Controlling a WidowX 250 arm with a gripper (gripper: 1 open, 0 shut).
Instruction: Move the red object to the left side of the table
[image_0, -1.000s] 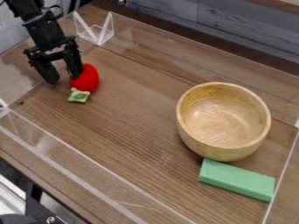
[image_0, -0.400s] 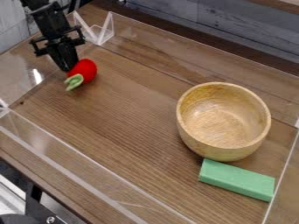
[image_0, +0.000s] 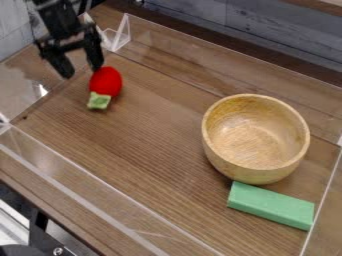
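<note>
The red object, a small strawberry-like toy with a light green leafy end pointing toward the front, lies on the brown wood-grain table near its far left corner. My gripper hangs just above and to the left of it, black fingers spread open with nothing between them. The right finger stands close to the toy's upper left side; whether it touches cannot be made out.
A wooden bowl stands on the right half of the table. A green rectangular block lies in front of it near the front right corner. Clear acrylic walls edge the tabletop.
The gripper rose off the toy, went through a shut moment and stands open again. The toy shifted a little and now lies with its leafy end toward the front.
</note>
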